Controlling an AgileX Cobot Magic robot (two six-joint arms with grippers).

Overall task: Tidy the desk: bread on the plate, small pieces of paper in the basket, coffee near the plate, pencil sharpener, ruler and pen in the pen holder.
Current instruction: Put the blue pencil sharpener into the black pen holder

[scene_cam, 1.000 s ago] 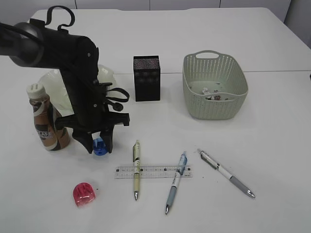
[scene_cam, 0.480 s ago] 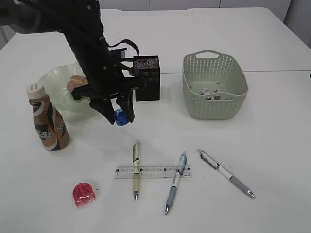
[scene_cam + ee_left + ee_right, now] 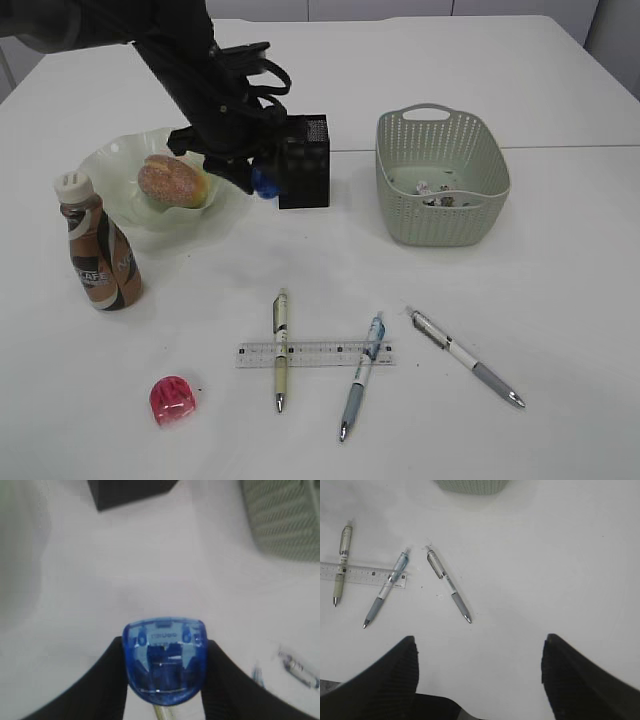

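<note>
A: Sharpener (image 3: 165, 661) first: your left gripper (image 3: 262, 181) has lifted the blue one off the desk (image 3: 560, 300) and carried it up from beside the coffee (image 3: 95, 252) to the near left edge of the pen holder (image 3: 303, 160). In the left wrist view the jaws are clamped on its two sides, so you hold it firmly.

B: Is it over the opening yet?

A: You can't quite call it. From the exterior view it hangs at the holder's front left corner, about level with the rim, not clearly above the mouth. My judgement: you need to bring it a little further right and back before you let go.

B: What else did the move change?

A: The arm swung clear of the plate (image 3: 110, 160), so you can now see the bread (image 3: 172, 182) sitting in it, with the coffee standing just beside. Those two look done.

B: And the right side?

A: Your right gripper (image 3: 480, 680) waits with its jaws wide apart, holding nothing, over bare desk to the right of the three pens (image 3: 447, 583) and the ruler (image 3: 315, 354).

B: What is left?

A: The red sharpener (image 3: 173, 399), the ruler and the pens lie on the desk. Paper scraps (image 3: 437, 194) already sit in the basket (image 3: 440, 130).
</note>
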